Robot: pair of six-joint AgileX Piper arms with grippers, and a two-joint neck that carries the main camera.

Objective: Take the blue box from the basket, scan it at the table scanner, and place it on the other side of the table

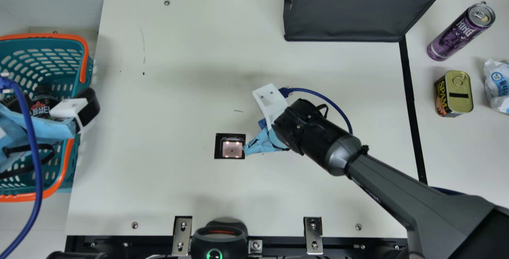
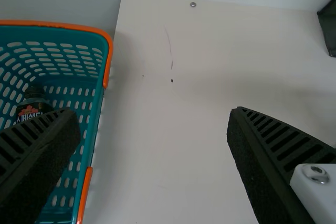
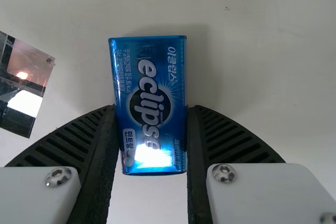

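Evidently, picking is done, scanning unclear, placing ahead: right end effector (image 3: 152, 109) closed on blue box (image 3: 149, 103) near scanner (image 1: 232, 149), left end effector (image 2: 152, 113) wide open.

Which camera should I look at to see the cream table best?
The main view: it looks down on most of the cream table, from beside the basket to the purple can. The left wrist view shows a stretch next to the basket; the right wrist view, a patch behind the blue box.
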